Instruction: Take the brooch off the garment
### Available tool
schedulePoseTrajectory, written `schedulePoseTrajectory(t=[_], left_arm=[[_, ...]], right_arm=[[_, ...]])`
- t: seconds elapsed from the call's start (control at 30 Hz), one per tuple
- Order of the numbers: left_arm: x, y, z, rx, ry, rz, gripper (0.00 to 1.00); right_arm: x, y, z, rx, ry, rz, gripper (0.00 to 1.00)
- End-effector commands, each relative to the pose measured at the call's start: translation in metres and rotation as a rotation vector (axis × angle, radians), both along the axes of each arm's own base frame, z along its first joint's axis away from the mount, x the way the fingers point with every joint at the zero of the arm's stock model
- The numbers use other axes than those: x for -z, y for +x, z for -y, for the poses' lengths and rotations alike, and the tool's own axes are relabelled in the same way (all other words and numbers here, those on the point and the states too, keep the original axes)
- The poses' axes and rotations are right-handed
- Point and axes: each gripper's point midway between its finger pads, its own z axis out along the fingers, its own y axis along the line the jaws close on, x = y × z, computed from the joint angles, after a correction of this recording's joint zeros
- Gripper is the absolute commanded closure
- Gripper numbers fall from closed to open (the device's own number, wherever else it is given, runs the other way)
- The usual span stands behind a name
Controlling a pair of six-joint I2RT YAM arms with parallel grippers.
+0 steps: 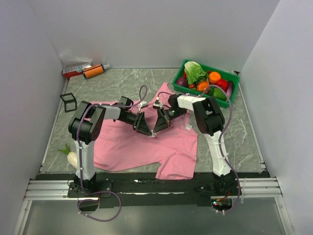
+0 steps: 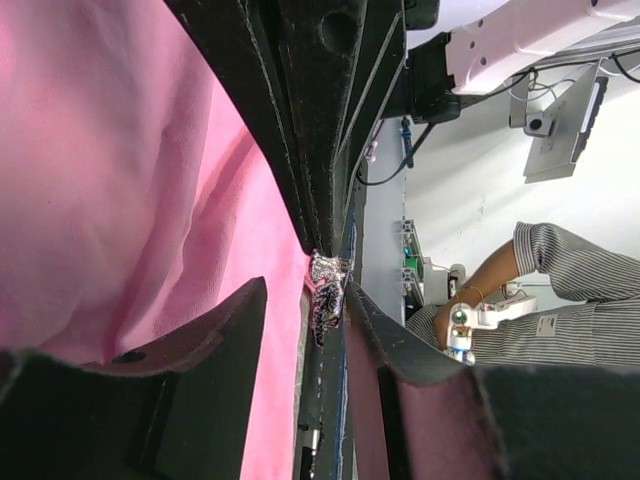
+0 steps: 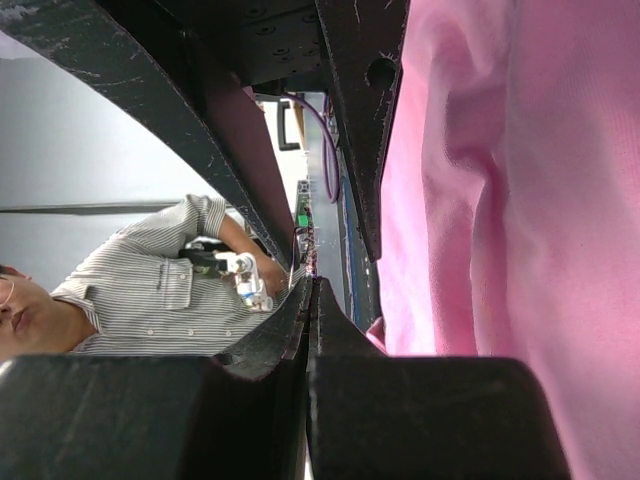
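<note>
The pink T-shirt (image 1: 127,147) lies flat on the table. Both grippers meet over its middle. In the left wrist view the brooch (image 2: 327,295), a tiny sparkling silvery piece, sits at the edge of the pink cloth (image 2: 120,180). My right gripper (image 1: 157,126) is shut, its tips pinching the brooch's top end; in its own view (image 3: 312,285) the jaws are pressed together beside the cloth (image 3: 520,200). My left gripper (image 1: 145,128) is open (image 2: 305,290), a finger on each side of the brooch, which lies close to its right finger (image 2: 400,370).
A green crate (image 1: 234,96) of vegetables stands at the back right. An orange bottle and a red box (image 1: 85,71) lie at the back left. A small black frame (image 1: 68,102) and a white vegetable (image 1: 72,157) are left of the shirt. The shirt's white label (image 1: 188,127) is near the right arm.
</note>
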Motion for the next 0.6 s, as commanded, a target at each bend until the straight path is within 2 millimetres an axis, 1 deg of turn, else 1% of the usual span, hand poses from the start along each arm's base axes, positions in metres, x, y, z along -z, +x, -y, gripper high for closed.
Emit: schedulePoseTrajectory(t=[0.0, 0.13, 0.17, 0.23, 0.27, 0.33, 0.37, 0.43, 0.53, 0.57], left_arm=[[-0.020, 0.002, 0.004, 0.026, -0.060, 0.062, 0.57], [-0.028, -0.004, 0.001, 0.071, -0.125, 0.098, 0.54], [-0.034, -0.011, -0.002, 0.085, -0.163, 0.090, 0.54], [-0.040, -0.011, -0.006, 0.062, -0.210, 0.070, 0.54], [-0.038, -0.006, -0.006, 0.039, -0.253, 0.092, 0.54], [-0.037, -0.002, -0.006, 0.038, -0.247, 0.095, 0.55], [-0.037, 0.000, -0.004, 0.046, -0.252, 0.130, 0.55], [-0.038, -0.002, -0.003, 0.049, -0.251, 0.118, 0.55], [-0.036, -0.007, 0.000, 0.070, -0.245, 0.128, 0.58], [-0.036, -0.009, 0.000, 0.071, -0.236, 0.106, 0.59]], right_arm=[[-0.041, 0.006, -0.010, 0.008, 0.132, 0.023, 1.00], [-0.040, 0.005, -0.010, 0.008, 0.129, 0.021, 1.00], [-0.040, 0.006, -0.010, 0.009, 0.129, 0.022, 1.00], [-0.040, 0.006, -0.010, 0.008, 0.129, 0.028, 1.00], [-0.040, 0.006, -0.009, 0.008, 0.128, 0.030, 1.00], [-0.041, 0.006, -0.010, 0.005, 0.126, 0.037, 1.00], [-0.041, 0.006, -0.010, 0.007, 0.125, 0.038, 1.00], [-0.041, 0.006, -0.010, 0.007, 0.124, 0.038, 1.00], [-0.041, 0.005, -0.009, 0.009, 0.124, 0.035, 1.00], [-0.041, 0.005, -0.009, 0.007, 0.122, 0.034, 1.00]])
